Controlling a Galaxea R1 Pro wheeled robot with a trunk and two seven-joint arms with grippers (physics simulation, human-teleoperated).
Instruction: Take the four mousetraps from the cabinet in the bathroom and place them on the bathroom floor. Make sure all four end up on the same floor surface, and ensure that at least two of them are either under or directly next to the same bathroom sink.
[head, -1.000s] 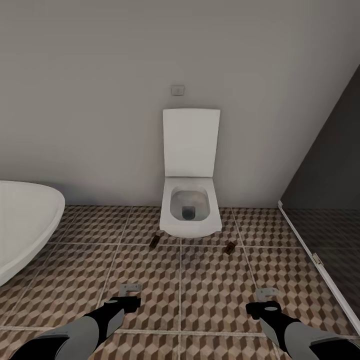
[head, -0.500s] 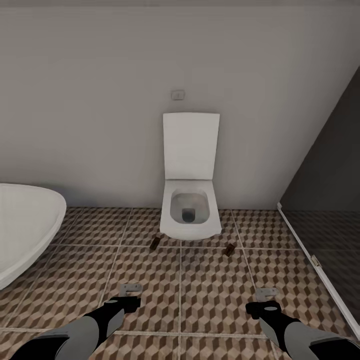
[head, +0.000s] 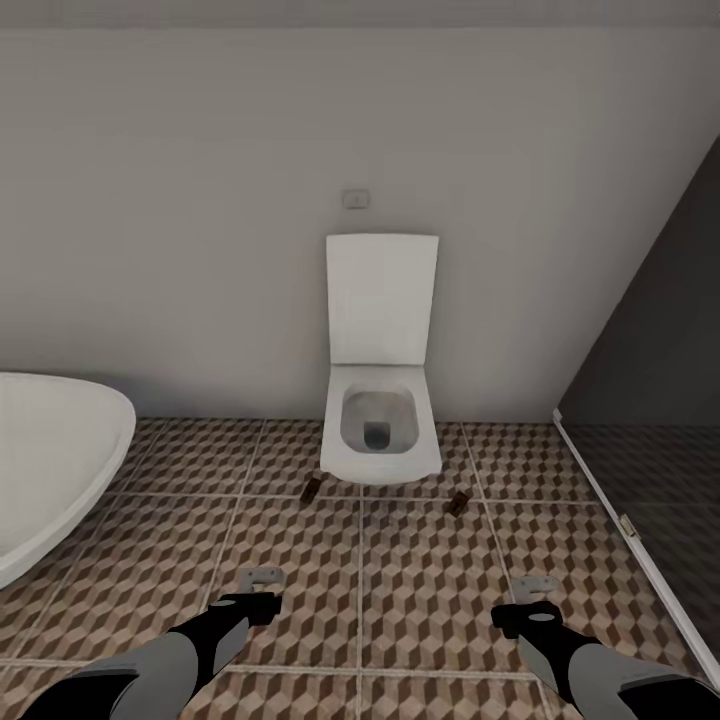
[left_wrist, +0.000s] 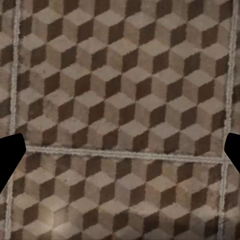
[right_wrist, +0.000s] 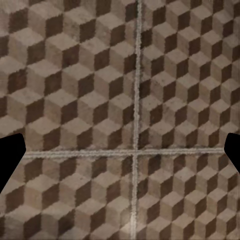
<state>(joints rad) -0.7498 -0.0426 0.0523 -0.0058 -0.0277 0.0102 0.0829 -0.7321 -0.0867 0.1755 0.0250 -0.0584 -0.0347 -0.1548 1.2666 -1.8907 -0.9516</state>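
Observation:
Two mousetraps lie on the bathroom floor (head: 420, 580) in the head view, small brown boards at the foot of the toilet: one mousetrap (head: 310, 490) by its left corner, the other mousetrap (head: 459, 500) by its right corner. My left gripper (head: 261, 580) and right gripper (head: 535, 588) hang low over the cube-pattern tiles, well short of both traps. Both are open with nothing held. In the wrist views the left gripper (left_wrist: 120, 155) and right gripper (right_wrist: 120, 155) have their dark fingertips wide apart over bare tile. The cabinet and the sink are out of view.
A white toilet (head: 380, 435) with its lid up stands against the grey wall straight ahead. The rim of a white bathtub (head: 60, 460) reaches in from the left. A dark glass shower partition (head: 650, 400) with a white floor rail closes off the right.
The whole head view has shifted: the toilet and traps look slightly smaller and farther, so the camera moved. Both arms keep their place in the picture, and the traps stay put on the floor.

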